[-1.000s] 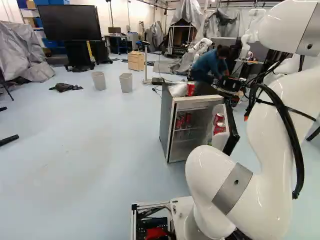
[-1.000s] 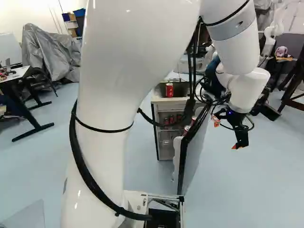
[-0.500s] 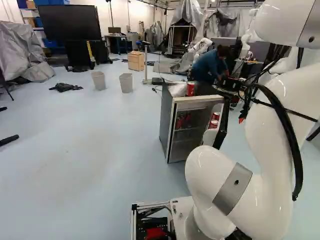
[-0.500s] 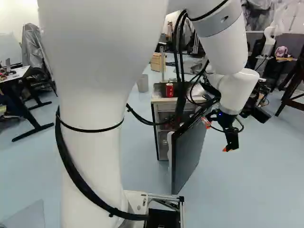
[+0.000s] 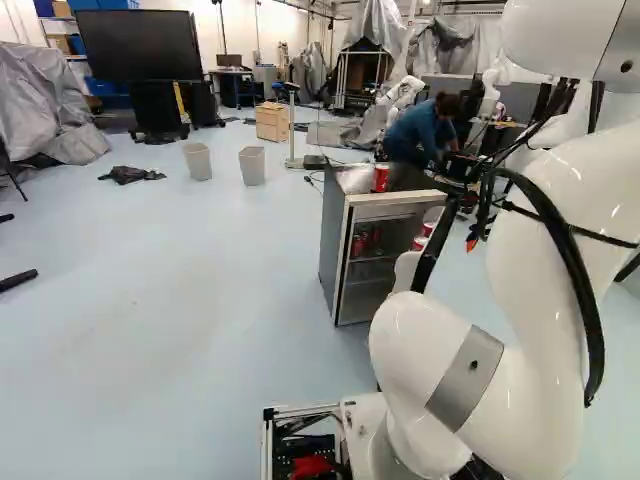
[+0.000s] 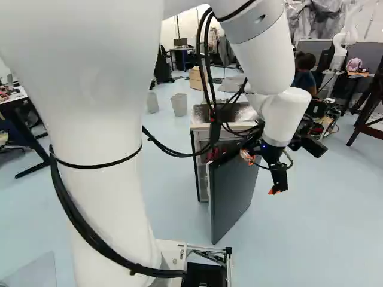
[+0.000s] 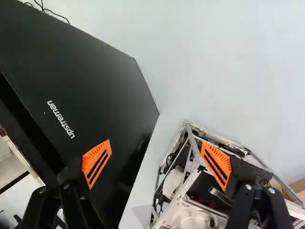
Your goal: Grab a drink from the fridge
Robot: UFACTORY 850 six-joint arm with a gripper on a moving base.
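Note:
My gripper (image 6: 275,183) hangs beside the outer face of the fridge door (image 6: 233,191) in the right base view. Seen from the wrist, the gripper (image 7: 156,160) is open, nothing between its fingers; one finger overlaps the dark door (image 7: 90,90), and I cannot tell whether they touch. The small fridge (image 5: 337,240) has its door ajar. Red cans (image 5: 360,244) stand on an inner shelf, and more cans (image 5: 420,243) sit in the door rack, partly hidden by the door edge. Another red can (image 5: 381,178) stands on top of the fridge.
The frame of my base (image 7: 190,157) lies under the gripper in the wrist view. Two grey bins (image 5: 252,166) and a wooden box (image 5: 272,121) stand beyond the fridge. A person is behind the fridge, and another robot (image 5: 402,92) stands farther back.
The fridge door has swung partway toward closed, covering more of the cans. My arm and gripper have moved left in the right base view, alongside the door. The base has not moved.

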